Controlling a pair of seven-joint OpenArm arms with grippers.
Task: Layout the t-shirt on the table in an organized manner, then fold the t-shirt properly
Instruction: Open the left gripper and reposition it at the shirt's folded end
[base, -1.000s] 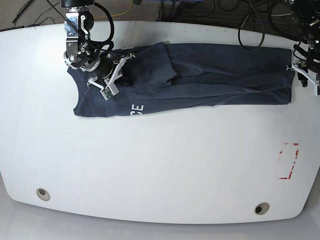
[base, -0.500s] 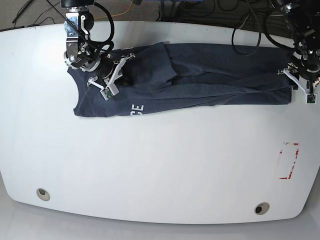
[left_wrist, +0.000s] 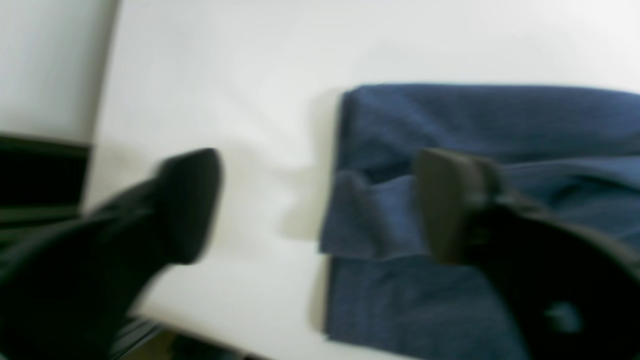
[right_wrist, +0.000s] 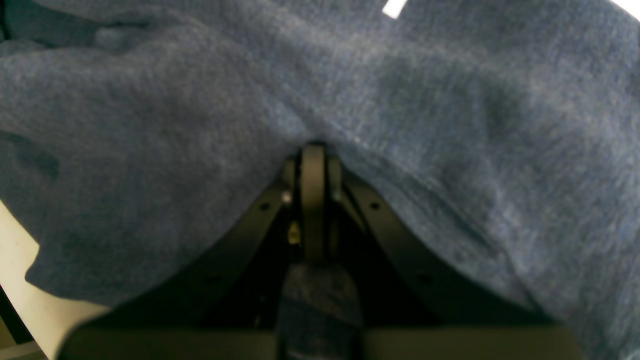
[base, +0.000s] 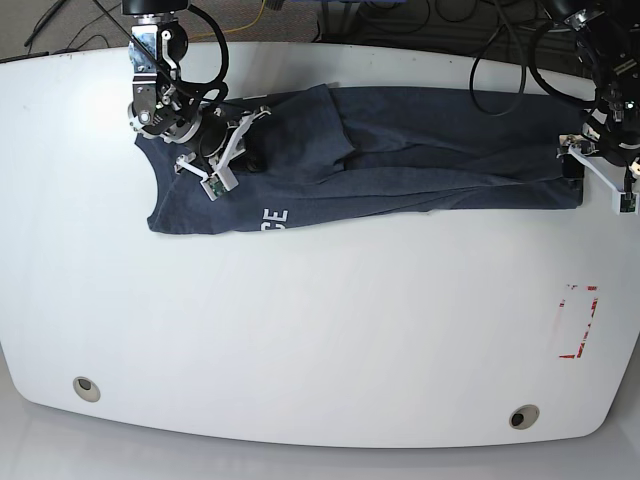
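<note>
- The t-shirt is lying stretched in a long band across the far side of the table
- The right gripper is shut and empty above its cloth
- The left gripper is standing spread wide at the shirt's other edge, grasping nothing

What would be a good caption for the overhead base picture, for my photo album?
Two robot arms work a navy t-shirt stretched across a white table: right end effector shut and empty over one end, left end effector open at the other.
</note>
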